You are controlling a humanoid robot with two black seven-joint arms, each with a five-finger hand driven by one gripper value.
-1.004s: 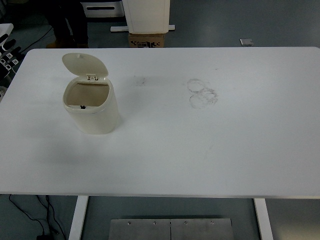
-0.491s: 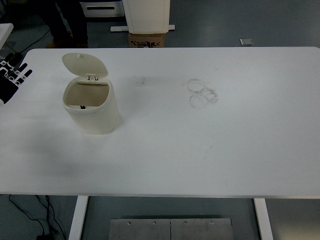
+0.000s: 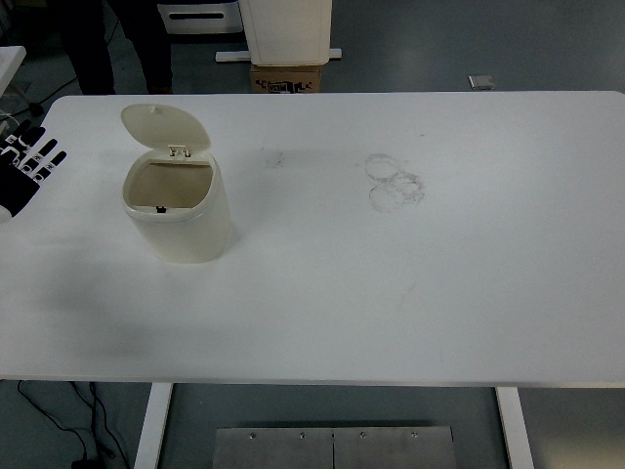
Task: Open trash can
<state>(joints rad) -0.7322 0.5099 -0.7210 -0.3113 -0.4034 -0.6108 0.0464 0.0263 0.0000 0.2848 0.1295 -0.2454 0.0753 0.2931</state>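
A small cream trash can (image 3: pixel 179 210) stands on the left part of the white table (image 3: pixel 391 274). Its lid (image 3: pixel 163 126) is swung up and back on its hinge, and the inside shows empty. My left hand (image 3: pixel 27 164) is at the table's left edge, well left of the can, with its black and white fingers spread and holding nothing. It does not touch the can. My right hand is out of view.
Faint ring marks (image 3: pixel 394 182) and a smudge (image 3: pixel 274 156) lie on the table's middle. A white cabinet and a cardboard box (image 3: pixel 287 76) stand beyond the far edge. A person's legs (image 3: pixel 117 44) show at the upper left.
My left hand has come a little further in over the table's left edge and moved down the picture. The can and its raised lid have not moved.
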